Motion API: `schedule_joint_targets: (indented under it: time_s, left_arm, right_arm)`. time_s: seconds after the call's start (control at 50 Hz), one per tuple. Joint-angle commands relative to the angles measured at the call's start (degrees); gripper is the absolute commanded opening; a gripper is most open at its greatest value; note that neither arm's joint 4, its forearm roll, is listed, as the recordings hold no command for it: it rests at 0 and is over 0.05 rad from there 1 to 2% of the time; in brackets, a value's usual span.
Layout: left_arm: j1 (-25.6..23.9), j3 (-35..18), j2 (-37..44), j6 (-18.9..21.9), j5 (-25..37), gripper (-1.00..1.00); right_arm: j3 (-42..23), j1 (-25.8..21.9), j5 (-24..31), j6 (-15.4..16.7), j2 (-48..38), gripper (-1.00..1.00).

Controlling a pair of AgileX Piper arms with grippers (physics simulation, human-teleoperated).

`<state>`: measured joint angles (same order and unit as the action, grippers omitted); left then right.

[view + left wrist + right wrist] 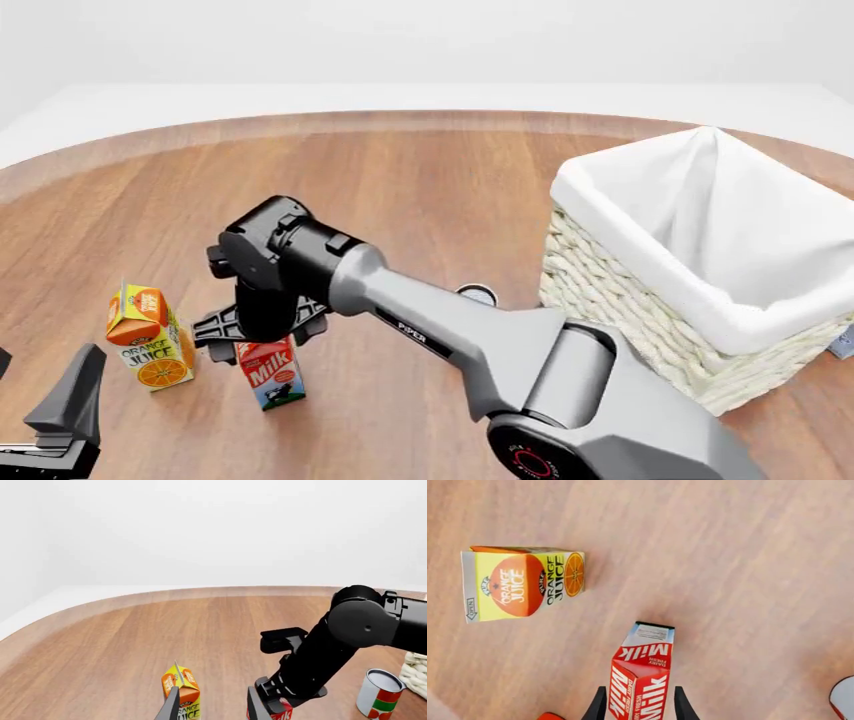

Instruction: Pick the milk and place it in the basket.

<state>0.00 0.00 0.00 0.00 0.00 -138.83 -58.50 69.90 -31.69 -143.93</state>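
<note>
We are seeing the milk [271, 373], a boxy red carton, standing on the brown wooden surface [441, 190] beside the orange juice carton [148, 338]. The right claw [640, 703] is open around its pointy top, hiding it in front. The can [379, 694] is mostly hidden. The bumpy woven basket [627, 300] is sitting far right. The left claw [210, 707] is cut off, fingers apart.

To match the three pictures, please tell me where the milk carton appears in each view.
Front view: milk at lower left, under the right gripper.
Left wrist view: only a red corner at the bottom edge.
Right wrist view: bottom centre.
Shared landmark: orange juice carton, beside it.
</note>
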Motion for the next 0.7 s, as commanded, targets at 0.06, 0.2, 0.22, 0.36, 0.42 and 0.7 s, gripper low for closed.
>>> schedule_joint_targets:
  time_s: [0.06, 0.2, 0.22, 0.36, 0.42, 0.7]
  left_arm:
    - [0.0, 0.0, 0.0, 0.0, 0.0, 1.0]
    - [0.0, 0.0, 0.0, 0.0, 0.0, 1.0]
    - [0.0, 0.0, 0.0, 0.0, 0.0, 1.0]
    - [0.0, 0.0, 0.0, 0.0, 0.0, 1.0]
    - [0.0, 0.0, 0.0, 0.0, 0.0, 1.0]
    - [0.0, 0.0, 0.0, 0.0, 0.0, 1.0]
  right_arm:
    - [-1.1, 0.1, 0.0, -0.2, -1.2, 1.0]
    - [-2.0, -0.1, 0.0, -0.4, -1.8, 1.0]
    - [-2.1, 0.0, 0.0, -0.4, -1.9, 1.0]
    - [-2.8, 0.3, 0.0, -0.5, -2.7, 1.0]
    - [-3.2, 0.3, 0.0, -0.5, -2.9, 1.0]
    - [-4.5, 0.5, 0.0, -1.1, -4.6, 1.0]
